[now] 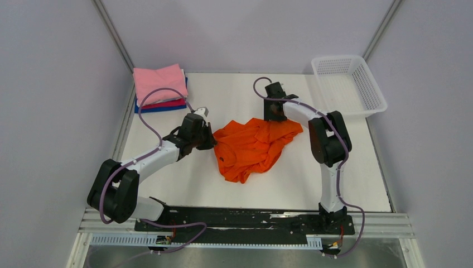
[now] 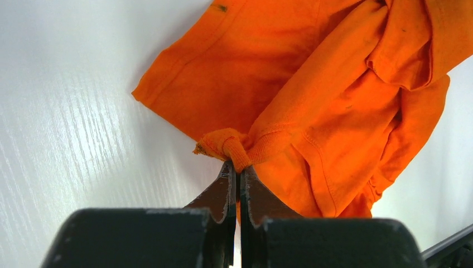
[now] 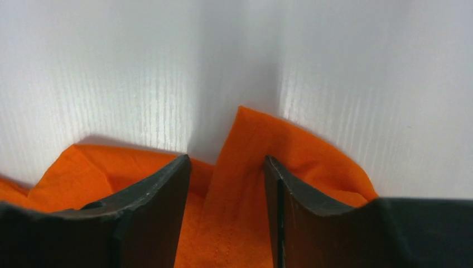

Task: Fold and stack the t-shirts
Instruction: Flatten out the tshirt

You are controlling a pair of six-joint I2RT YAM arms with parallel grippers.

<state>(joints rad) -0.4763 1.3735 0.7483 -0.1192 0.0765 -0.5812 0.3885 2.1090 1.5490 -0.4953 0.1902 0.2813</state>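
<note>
the left fingers [image 2: 233,187] are squeezing tight on a little bunched-up bit of the orange t-shirt [image 1: 251,148], right at its left edge, so that arm is holding the cloth. the right fingers [image 1: 274,116] are sitting about half open, one on each side of a pointy corner at the far right edge of the same t-shirt. the cloth is standing in the gap between them, but they are not pinching it yet. the orange t-shirt is lying crumpled in the middle of the tabletop [image 1: 223,184], between the two arms, with lots of wrinkles and one part flopping over another. the folded t-shirts [image 1: 160,89] are sitting in a neat pile at the far left corner, pink on top. a white basket [image 1: 348,57] is sitting at the far right corner, well apart from the cloth. it looks like the arms are getting hold of two edges so they can spread the t-shirt flat before folding it. next, the right fingers are going to need to squeeze on that corner. then both arms should be pulling gently apart, so the cloth is opening up without slipping out.
</note>
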